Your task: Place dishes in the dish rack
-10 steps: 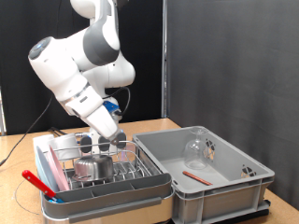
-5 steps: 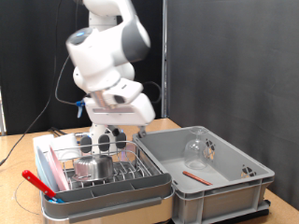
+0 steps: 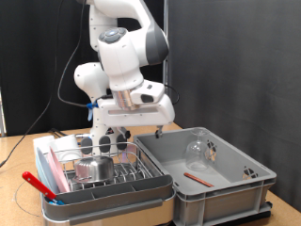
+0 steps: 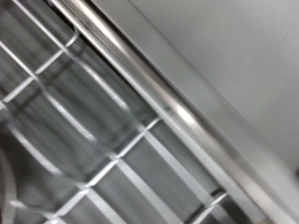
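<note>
The dish rack (image 3: 122, 172) is a silver wire rack in a pale tray at the exterior view's lower left. A pink plate (image 3: 56, 173) stands on edge in it, and a steel cup (image 3: 93, 169) sits among the wires. A red utensil (image 3: 36, 182) lies at the rack's front left. A clear glass (image 3: 197, 149) and a thin red stick (image 3: 198, 176) lie in the grey bin. My gripper (image 3: 133, 128) hangs over the rack's right rear edge, next to the bin, with nothing seen in it. The wrist view shows blurred rack wires (image 4: 103, 149), the tray rim (image 4: 159, 93), part of the grey bin and a bit of the steel cup's edge.
The large grey plastic bin (image 3: 235, 193) stands right of the rack. Three dark round knobs (image 3: 94, 143) sit at the rack's back. A black curtain closes the rear, and a cable runs down behind the arm at the left.
The arm has swung from low over the rack toward the exterior view's right and risen. The hand has turned broadside. The dishes have not moved.
</note>
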You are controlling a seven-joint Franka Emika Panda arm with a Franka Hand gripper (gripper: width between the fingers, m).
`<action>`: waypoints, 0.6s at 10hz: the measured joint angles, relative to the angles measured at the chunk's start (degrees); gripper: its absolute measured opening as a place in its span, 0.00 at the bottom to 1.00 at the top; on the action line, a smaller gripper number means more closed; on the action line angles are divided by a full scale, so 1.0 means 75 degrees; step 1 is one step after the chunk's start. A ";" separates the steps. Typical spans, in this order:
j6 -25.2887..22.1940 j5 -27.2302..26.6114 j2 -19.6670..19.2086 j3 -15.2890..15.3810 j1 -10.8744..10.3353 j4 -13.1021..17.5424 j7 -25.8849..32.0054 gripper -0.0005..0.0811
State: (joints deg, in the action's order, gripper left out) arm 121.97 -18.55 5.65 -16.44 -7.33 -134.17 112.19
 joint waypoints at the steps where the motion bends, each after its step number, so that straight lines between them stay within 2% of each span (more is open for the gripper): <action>1: -0.0031 -0.0347 0.0005 0.0019 -0.0067 0.0031 0.1070 0.99; 3: -0.0273 -0.0384 0.0023 0.0234 -0.0306 0.0288 0.1978 0.99; 5: -0.0274 0.0372 0.0028 0.0587 -0.0529 0.0515 0.2426 0.99; 6: -0.0055 0.0916 0.0031 0.0797 -0.0639 0.0571 0.2546 0.99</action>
State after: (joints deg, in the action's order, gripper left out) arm 121.56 -11.68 5.88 -10.46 -12.12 -129.89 131.28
